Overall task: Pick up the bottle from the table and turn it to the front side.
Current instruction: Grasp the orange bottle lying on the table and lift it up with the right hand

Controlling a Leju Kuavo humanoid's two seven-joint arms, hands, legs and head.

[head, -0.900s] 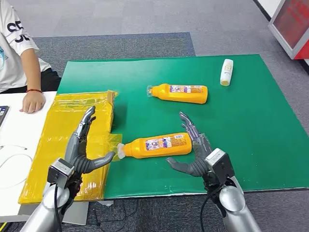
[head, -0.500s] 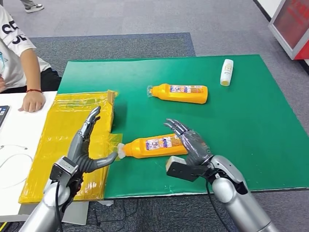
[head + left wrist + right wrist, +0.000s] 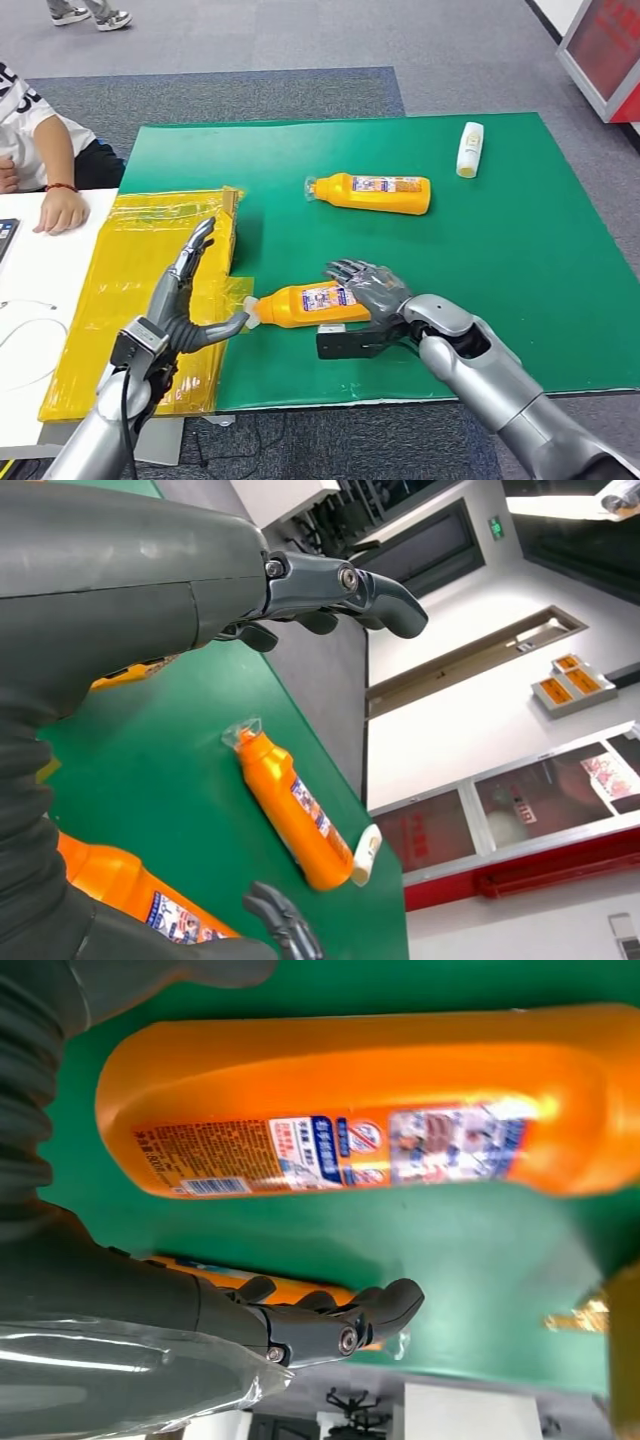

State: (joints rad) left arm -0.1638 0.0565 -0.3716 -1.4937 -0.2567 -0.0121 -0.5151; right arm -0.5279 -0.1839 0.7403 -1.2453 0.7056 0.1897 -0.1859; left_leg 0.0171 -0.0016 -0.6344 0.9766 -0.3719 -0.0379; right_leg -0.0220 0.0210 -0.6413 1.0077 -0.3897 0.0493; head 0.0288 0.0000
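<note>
Orange plastic bottle (image 3: 317, 303) with a printed label lies on its side on the green mat (image 3: 528, 290) covering the counter, near the front edge, clear cap end pointing toward the yellow taped sheet (image 3: 128, 270) on the robot's left. Right hand (image 3: 370, 295) sits over the bottle's base end, palm down, fingers (image 3: 343, 270) spread across the far side of the body, thumb low on the near side; not closed on it, so the hand reads as released, nothing held. The right wrist view has the bottle's label side close under the palm with a gap of green between thumb and bottle, so contact is not certain. Left hand (image 3: 185, 300) stands open at the cap end, fingers upright and apart, thumb tip just beside or touching the cap, can't tell which; holds nothing. Step in hand: reach and pre-grasp, bottle not yet lifted. Next move likely calls for the right fingers and thumb to wrap the body near the base, then a lift and a roll about the long axis so the front label faces up, left hand maybe steadying the neck. Risk: smooth round body may roll or slip out if the pinch lands off centre. Second orange bottle (image 3: 371, 193) lies farther back on the mat, small white bottle (image 3: 469, 149) at the far right; a person's arm (image 3: 56, 190) rests on the white surface (image 3: 30, 330) at left.
</note>
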